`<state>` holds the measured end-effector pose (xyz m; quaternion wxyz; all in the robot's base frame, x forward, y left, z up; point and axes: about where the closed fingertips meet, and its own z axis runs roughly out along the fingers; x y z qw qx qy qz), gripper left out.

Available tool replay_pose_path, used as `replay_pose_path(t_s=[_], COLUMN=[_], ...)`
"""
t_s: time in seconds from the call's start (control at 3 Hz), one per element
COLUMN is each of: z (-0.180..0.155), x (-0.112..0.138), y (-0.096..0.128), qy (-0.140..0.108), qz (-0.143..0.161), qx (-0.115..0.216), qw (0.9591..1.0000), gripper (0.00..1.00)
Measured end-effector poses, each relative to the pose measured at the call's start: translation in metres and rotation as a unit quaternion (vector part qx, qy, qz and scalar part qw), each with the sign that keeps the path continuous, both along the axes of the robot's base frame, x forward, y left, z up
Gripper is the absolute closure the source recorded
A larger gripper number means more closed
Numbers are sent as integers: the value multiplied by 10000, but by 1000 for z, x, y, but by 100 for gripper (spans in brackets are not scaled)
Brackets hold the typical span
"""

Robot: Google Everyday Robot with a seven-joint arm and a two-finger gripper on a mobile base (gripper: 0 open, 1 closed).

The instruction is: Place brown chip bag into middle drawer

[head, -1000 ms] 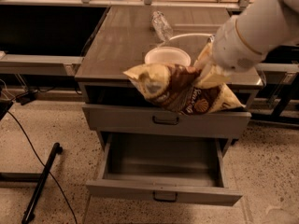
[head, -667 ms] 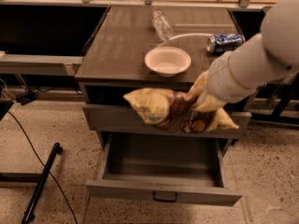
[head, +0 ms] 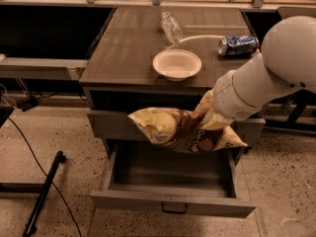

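The brown chip bag (head: pixel 182 130), dark brown with tan-yellow ends, hangs in the air in front of the cabinet, above the open middle drawer (head: pixel 173 201). That drawer is pulled out, and its inside shows nothing in it. My gripper (head: pixel 210 117) is shut on the bag's right part, mostly hidden behind the bag and my white arm (head: pixel 266 78). The bag lies roughly level, its left end pointing left.
On the cabinet top stand a white bowl (head: pixel 177 64), a blue drink can (head: pixel 239 45) lying on its side, and a clear plastic bottle (head: pixel 171 27). The drawer one level higher (head: pixel 106 122) is shut. A black cable and stand (head: pixel 42 191) lie on the floor at left.
My arm has lowered the bag from the cabinet-top edge down in front of the upper drawer, closer to the open drawer.
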<state>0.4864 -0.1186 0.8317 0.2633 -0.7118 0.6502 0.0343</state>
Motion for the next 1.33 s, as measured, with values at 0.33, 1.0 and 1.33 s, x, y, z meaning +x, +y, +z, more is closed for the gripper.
replay_pose_path(t_s=[0.33,1.0,1.33], z=[-95,-234,-261], x=[10,9,16], y=[13,33,33], qy=[405,939,1061], qz=[-4,-11,-323], qx=[197,501,590], qw=[9990,9943,9921], gripper=[100,100,100])
